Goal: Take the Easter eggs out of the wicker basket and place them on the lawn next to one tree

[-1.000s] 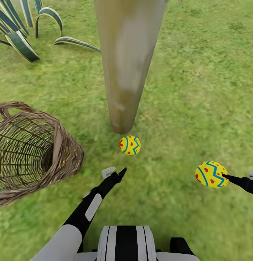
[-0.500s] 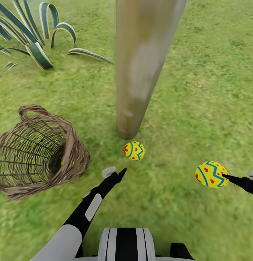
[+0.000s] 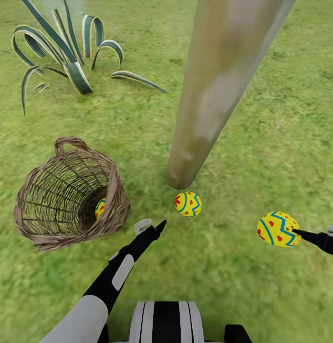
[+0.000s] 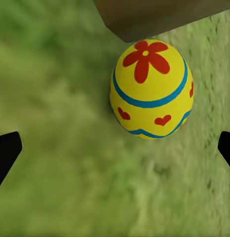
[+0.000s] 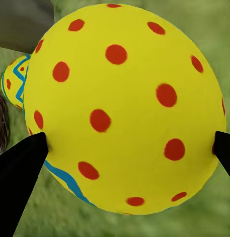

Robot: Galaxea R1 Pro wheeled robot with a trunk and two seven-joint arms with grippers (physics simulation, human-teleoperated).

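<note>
The tree [image 3: 219,95] rises from the lawn [image 3: 262,143] straight ahead of me. One Easter egg [image 3: 188,204] lies on the grass right at the trunk's foot. My left gripper [image 3: 150,227] hovers just short of it, open and empty; its wrist view has this egg [image 4: 150,89] below the trunk base [image 4: 159,17]. My right gripper [image 3: 297,232] is shut on a second egg [image 3: 278,228], red-dotted [image 5: 125,108], held above the grass to the right. The wicker basket [image 3: 52,205] stands upright at left, a third egg [image 3: 100,207] partly showing in its mouth.
A spiky striped agave plant [image 3: 66,52] grows at the back left, beyond the basket. Open grass stretches to the right of the trunk and in front of my body.
The whole view has shifted: the camera turned, so basket, trunk and lying egg sit further right, the last two also lower. The egg in the basket's mouth has come into sight. Both arms hold their poses.
</note>
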